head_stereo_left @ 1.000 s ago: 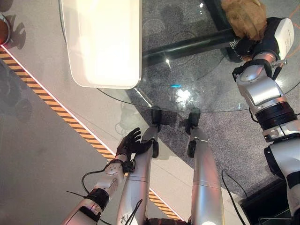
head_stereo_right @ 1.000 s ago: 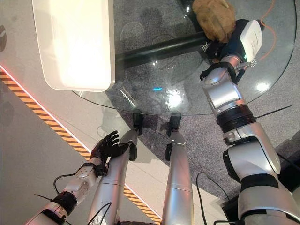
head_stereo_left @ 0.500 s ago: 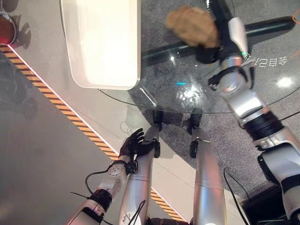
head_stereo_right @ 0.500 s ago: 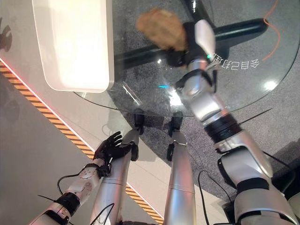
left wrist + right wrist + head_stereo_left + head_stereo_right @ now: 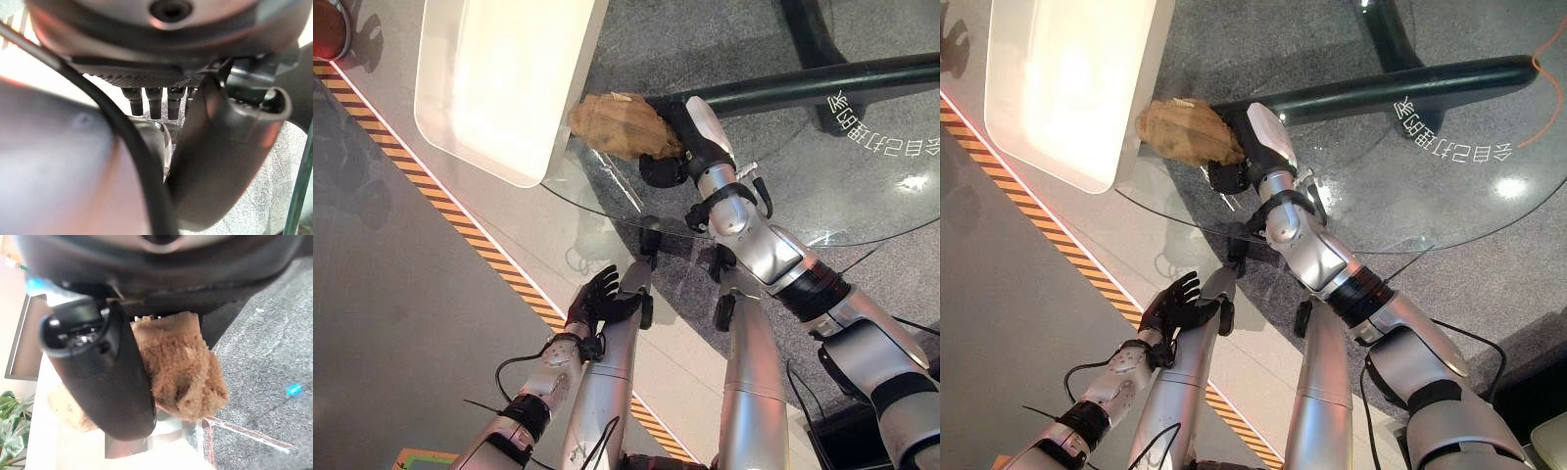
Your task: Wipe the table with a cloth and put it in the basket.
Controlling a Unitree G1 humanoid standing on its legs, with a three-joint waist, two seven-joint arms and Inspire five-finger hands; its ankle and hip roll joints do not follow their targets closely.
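A crumpled brown cloth (image 5: 617, 125) lies on the round glass table (image 5: 822, 186), at its left edge. My right hand (image 5: 666, 168) is shut on the cloth, and in the right wrist view the cloth (image 5: 181, 367) bunches out past the dark thumb (image 5: 107, 382). The cloth touches the rim of a white rounded-rectangular basket (image 5: 499, 78), too bright to see inside. My left hand (image 5: 597, 299) hangs low beside the table with nothing in it. Its fingers (image 5: 151, 100) are relaxed and open.
A black bar (image 5: 822, 78) of the table's base runs under the glass. An orange-and-black striped tape line (image 5: 460, 245) crosses the floor at left. A red object (image 5: 325, 20) sits at the far upper left. Green leaves (image 5: 10, 431) appear in the right wrist view.
My right hand has swept the cloth across the glass from the far right to the left edge beside the white basket. The camera shifted slightly. The left hand stayed put.
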